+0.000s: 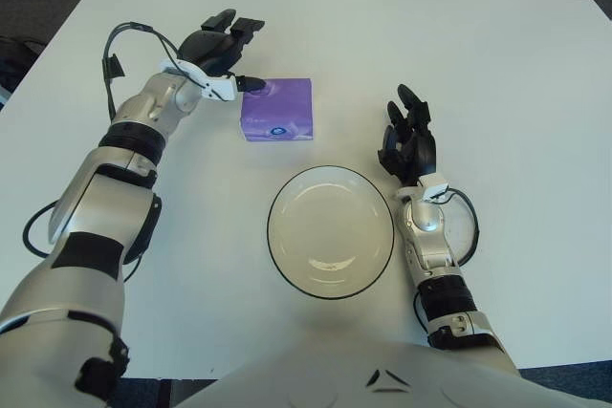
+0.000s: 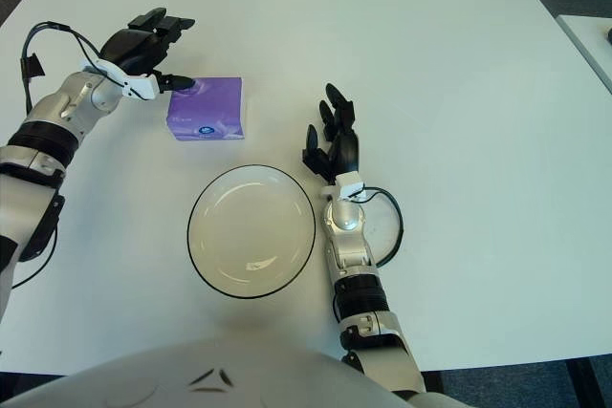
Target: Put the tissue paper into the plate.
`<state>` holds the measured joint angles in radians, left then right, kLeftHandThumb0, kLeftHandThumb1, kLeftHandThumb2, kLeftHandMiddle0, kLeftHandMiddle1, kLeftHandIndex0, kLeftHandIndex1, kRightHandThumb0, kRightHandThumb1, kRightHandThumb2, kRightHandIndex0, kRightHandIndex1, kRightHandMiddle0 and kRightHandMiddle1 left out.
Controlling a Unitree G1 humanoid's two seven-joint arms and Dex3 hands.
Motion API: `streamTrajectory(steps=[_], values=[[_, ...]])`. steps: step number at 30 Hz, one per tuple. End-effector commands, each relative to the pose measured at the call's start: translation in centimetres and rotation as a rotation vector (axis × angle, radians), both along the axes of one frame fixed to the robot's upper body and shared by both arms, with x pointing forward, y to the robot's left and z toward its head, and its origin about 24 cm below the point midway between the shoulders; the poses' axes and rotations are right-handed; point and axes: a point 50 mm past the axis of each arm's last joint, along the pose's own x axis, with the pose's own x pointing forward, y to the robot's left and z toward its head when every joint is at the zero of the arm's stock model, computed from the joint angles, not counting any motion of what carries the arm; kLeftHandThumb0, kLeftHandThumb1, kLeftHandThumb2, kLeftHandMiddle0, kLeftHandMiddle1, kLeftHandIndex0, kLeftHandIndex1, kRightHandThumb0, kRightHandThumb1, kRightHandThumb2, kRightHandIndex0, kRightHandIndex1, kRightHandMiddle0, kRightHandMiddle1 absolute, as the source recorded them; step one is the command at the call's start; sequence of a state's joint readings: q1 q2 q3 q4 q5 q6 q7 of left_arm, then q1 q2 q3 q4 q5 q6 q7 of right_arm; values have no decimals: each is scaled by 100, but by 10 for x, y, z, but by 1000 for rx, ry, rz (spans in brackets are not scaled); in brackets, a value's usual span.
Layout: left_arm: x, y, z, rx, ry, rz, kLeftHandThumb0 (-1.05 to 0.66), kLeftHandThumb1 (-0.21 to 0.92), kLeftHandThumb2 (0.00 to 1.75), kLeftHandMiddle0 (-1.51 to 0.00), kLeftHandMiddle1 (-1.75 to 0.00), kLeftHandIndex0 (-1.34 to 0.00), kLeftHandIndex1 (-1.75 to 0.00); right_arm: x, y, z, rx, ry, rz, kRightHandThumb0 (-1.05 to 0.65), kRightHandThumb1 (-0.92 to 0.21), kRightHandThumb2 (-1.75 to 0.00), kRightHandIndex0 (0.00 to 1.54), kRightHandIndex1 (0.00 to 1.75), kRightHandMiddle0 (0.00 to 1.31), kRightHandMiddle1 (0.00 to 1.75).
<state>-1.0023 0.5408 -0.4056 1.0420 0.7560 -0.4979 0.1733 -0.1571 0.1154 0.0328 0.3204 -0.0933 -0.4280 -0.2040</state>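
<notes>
A white counter (image 1: 535, 74) carries a purple tissue pack (image 1: 277, 109) lying flat near its middle, and nearer the robot a round plate (image 1: 330, 231) with a dark rim, pale inside. Pack and plate are apart, the plate slightly to the right. The left hand (image 1: 222, 53) is at the pack's far left corner, fingers spread above and beyond it, the thumb tip reaching to the pack's left edge; whether it touches cannot be told. The right hand (image 1: 409, 140) shows just right of the plate, fingers loosely extended and holding nothing.
</notes>
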Motion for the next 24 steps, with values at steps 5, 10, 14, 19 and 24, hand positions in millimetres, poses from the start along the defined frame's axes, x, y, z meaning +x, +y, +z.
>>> streamTrajectory(steps=[5,10,14,19,24], values=[[6,-12,-1,52,-5,-12,-93,92,52,-14,-2,0,-47,-32,-6,-68,-10,319,-33,-68,-92,-71,28,0,0,47],[6,-16,-4,70,2,-30,-94,92,52,-14,-1,0,-46,-32,-5,-68,-7,320,-34,-68,-92,-69,27,0,0,46],[5,-19,-6,68,13,-63,-96,92,53,-13,-1,0,-45,-32,-5,-68,-4,323,-37,-69,-92,-68,27,0,0,46],[0,-25,-1,33,28,-148,-101,92,54,-12,0,0,-46,-32,-5,-68,-3,326,-38,-69,-92,-67,27,0,0,46],[-2,-27,2,16,44,-198,-104,92,51,-12,0,0,-52,-32,-5,-68,-5,328,-39,-70,-92,-68,27,0,0,47]])
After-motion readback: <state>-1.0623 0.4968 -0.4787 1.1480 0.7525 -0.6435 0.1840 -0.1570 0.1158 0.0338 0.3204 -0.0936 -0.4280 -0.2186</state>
